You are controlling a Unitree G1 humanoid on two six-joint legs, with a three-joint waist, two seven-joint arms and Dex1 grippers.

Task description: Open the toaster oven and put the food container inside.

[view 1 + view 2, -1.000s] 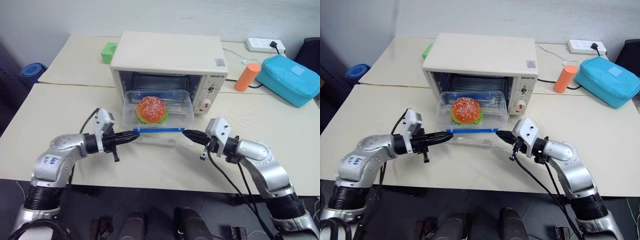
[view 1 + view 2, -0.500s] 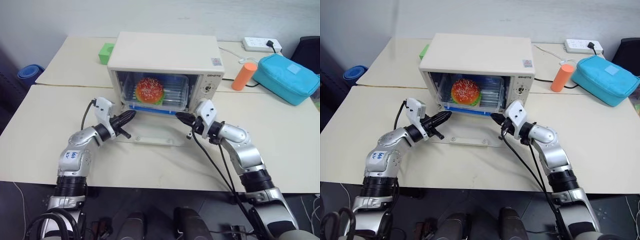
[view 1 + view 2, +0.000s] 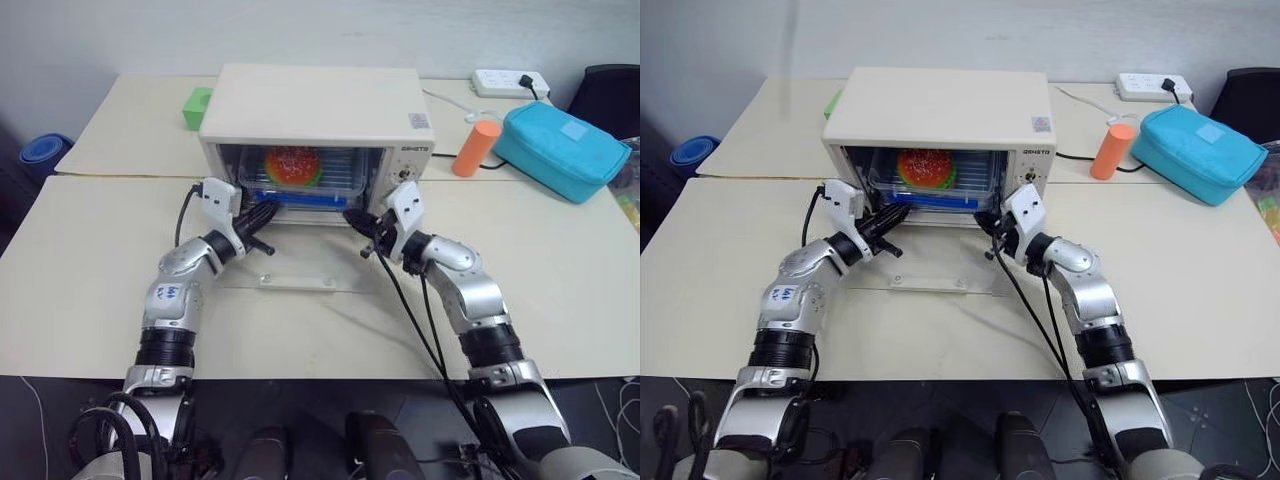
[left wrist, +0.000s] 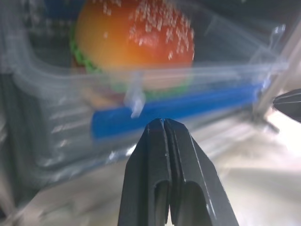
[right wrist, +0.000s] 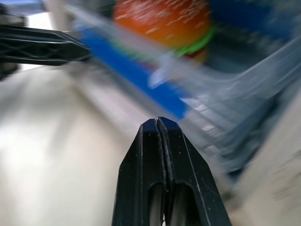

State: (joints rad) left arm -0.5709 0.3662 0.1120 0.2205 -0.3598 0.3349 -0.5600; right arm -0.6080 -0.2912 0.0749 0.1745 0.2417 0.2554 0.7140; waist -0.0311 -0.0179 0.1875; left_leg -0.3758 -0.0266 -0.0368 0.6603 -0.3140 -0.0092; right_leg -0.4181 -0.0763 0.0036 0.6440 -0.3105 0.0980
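Toaster oven (image 3: 310,105) door down, food container (image 3: 300,175) inside on the rack, blue clip at the front edge — left gripper (image 3: 262,210) and right gripper (image 3: 352,217) pinched together, empty, at the mouth. Risk: container protrudes, so the door jams on closing

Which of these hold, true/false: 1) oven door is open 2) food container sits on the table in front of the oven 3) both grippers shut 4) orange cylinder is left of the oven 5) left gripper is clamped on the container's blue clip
1) True: the toaster oven has its glass door folded down flat.
2) False: the food container is inside the oven cavity.
3) True: left gripper and right gripper are both shut.
4) False: the orange cylinder stands to the oven's right, beside the teal bag.
5) False: its closed fingers hold nothing.
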